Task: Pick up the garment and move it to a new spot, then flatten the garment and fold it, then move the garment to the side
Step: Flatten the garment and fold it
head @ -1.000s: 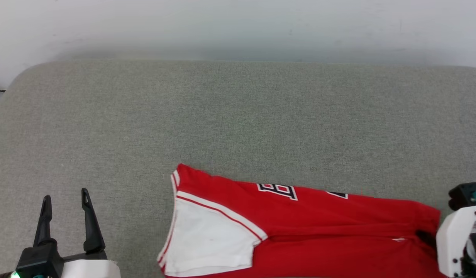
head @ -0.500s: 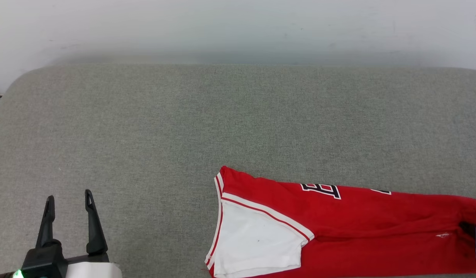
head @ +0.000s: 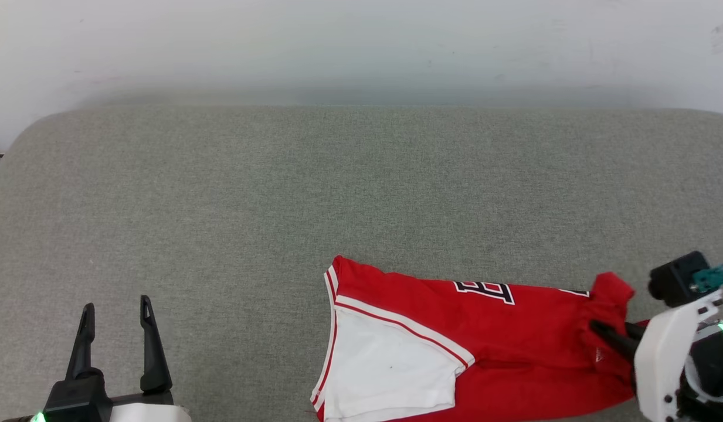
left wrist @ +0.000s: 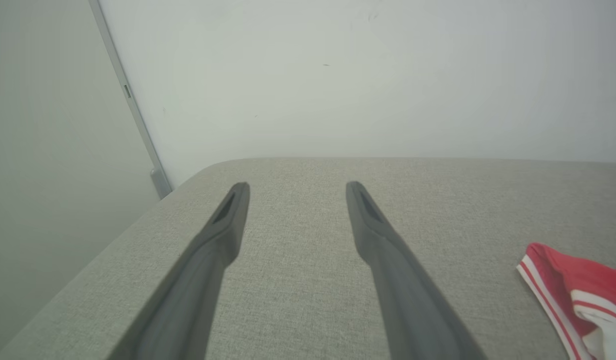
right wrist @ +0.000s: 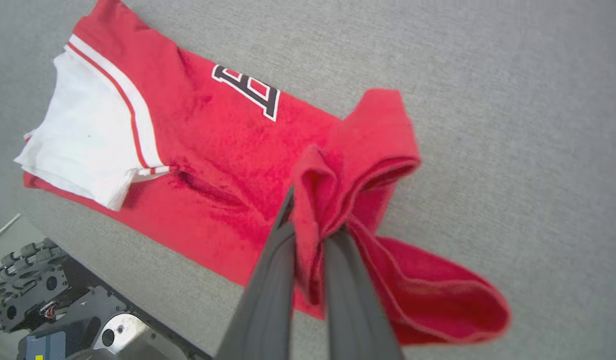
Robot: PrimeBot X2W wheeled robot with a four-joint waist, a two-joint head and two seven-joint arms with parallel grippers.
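Along the lower right of the head view, the garment (head: 484,346) lay lengthwise, left to right, on the grey padded surface (head: 338,187). The right gripper (right wrist: 312,225) was nearer, jaws clamped on its bunched right end, while the left gripper (head: 116,305) waited well apart at lower left, jaws spread and holding nothing.

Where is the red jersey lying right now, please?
In the head view the red jersey lies at the near edge of the grey upholstered surface, right of centre, its right end pinched in the right gripper.

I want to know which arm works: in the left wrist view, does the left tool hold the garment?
No, the left tool stands open above the grey surface; the garment lies apart from it.
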